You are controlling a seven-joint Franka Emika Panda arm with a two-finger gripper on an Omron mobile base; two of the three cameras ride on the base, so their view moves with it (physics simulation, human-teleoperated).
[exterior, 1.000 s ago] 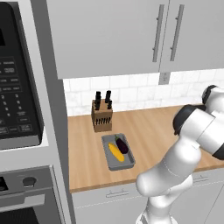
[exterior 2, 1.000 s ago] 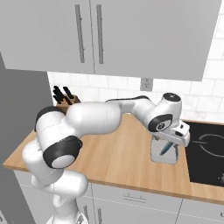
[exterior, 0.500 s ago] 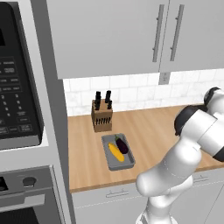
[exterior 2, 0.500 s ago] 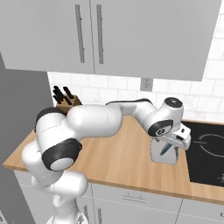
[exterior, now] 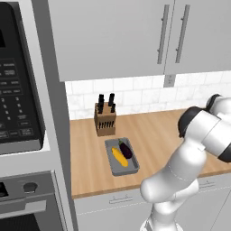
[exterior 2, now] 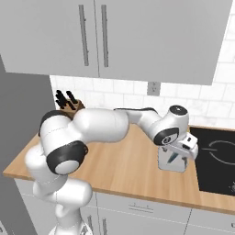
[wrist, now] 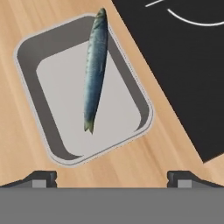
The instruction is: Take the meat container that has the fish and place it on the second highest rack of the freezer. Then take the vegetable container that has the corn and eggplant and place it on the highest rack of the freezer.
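Gripper [wrist: 112, 177]: hanging over the fish tray with its jaws standing wide apart, gripping nothing.
Fish [wrist: 95, 68]: lying slantwise in the grey meat container [wrist: 33, 94], head reaching up to the rim.
Meat container spot: sitting on the wooden counter [exterior 2: 124, 167], just beside the black cooktop [exterior 2: 218, 160].
Corn [exterior: 119, 156] and eggplant [exterior: 126, 149]: lying side by side in the vegetable container [exterior: 112, 166], near the knife block [exterior: 104, 119].

light: bright, even | shadows: faint, soft | glare: none | focus: sharp, rendered
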